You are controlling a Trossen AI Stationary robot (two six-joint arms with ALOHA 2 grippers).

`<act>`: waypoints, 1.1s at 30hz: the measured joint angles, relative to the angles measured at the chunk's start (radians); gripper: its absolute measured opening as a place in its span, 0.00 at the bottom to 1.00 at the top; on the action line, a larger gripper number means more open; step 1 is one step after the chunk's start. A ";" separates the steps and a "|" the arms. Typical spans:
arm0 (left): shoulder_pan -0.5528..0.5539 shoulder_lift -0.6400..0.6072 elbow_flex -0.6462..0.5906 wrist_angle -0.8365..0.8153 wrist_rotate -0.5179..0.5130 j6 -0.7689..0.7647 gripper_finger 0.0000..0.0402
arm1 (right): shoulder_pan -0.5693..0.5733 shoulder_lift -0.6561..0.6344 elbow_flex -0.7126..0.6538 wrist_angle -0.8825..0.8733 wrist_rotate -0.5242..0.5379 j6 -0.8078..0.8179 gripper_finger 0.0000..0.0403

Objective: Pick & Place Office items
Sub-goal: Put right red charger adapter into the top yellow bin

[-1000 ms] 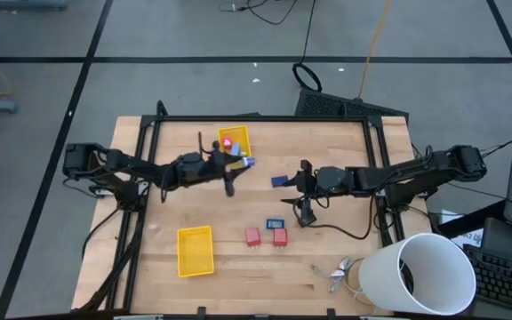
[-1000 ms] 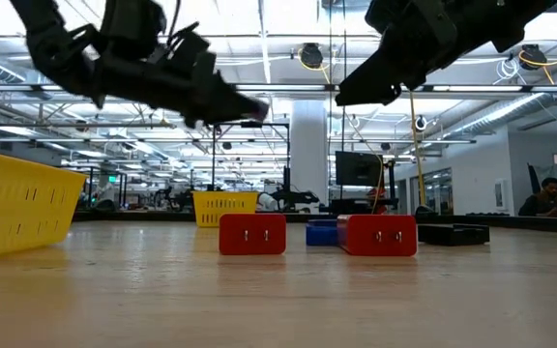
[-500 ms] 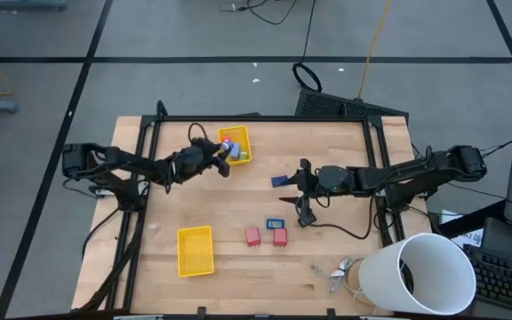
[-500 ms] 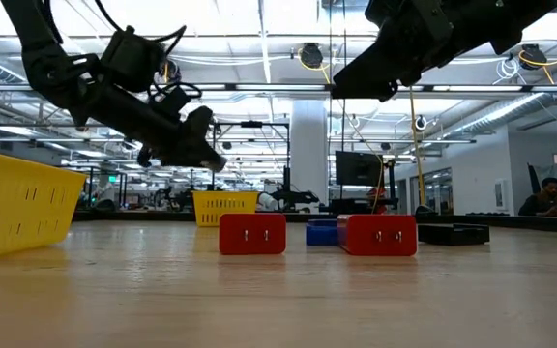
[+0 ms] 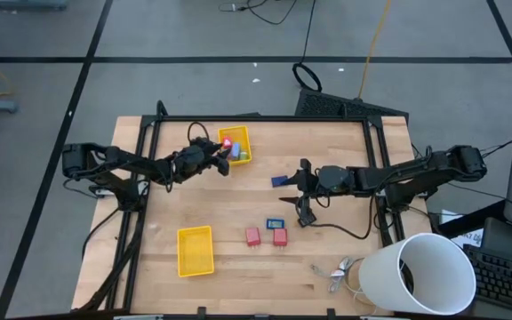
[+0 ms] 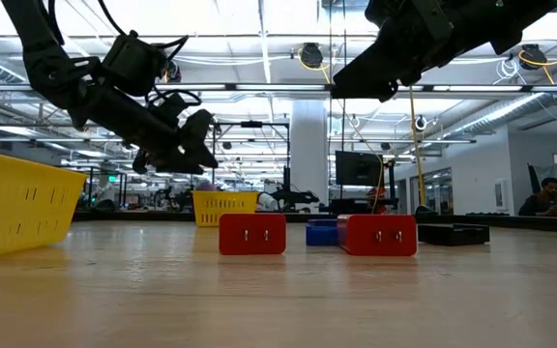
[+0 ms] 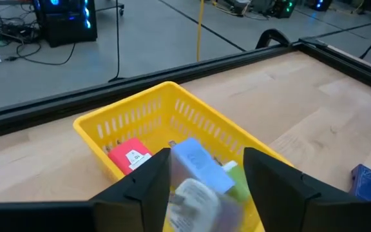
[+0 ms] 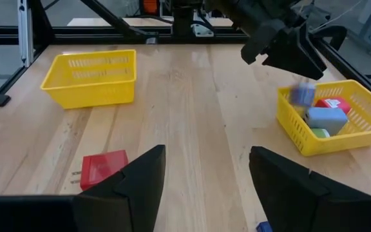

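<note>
My left gripper hangs open over the near left rim of a yellow tray at the table's far side. A small blue piece shows blurred in the air just under it, above the tray. The tray holds a red piece, a blue one and a green one. My right gripper is open and empty near the table's middle right. Two red pieces, a blue one and a dark blue one lie flat on the wood.
A second yellow tray stands near the front left. A large white bucket stands at the front right corner, with silvery metal bits beside it. A black frame runs along the table's far, left and right edges.
My left gripper has drawn back from the table's middle toward the far left and now hangs at the far tray's rim. A small blue piece now shows loose in the air under it. My right gripper has kept still.
</note>
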 joint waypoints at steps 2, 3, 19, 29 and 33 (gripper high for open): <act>0.000 0.000 0.000 0.000 0.000 0.000 0.51 | 0.000 0.000 0.000 0.000 0.000 0.000 0.54; 0.000 0.000 0.000 0.000 0.000 -0.001 0.52 | 0.000 0.000 0.000 0.000 0.000 0.000 0.54; 0.000 0.000 0.000 0.012 0.001 0.027 0.56 | 0.005 0.000 0.000 0.000 -0.004 0.014 0.53; 0.000 0.000 0.000 0.014 0.001 0.001 0.50 | 0.097 0.095 0.002 0.057 -0.004 0.036 0.52; -0.001 0.000 0.000 0.014 0.002 -0.010 0.48 | 0.146 0.242 0.027 0.116 -0.005 0.077 0.55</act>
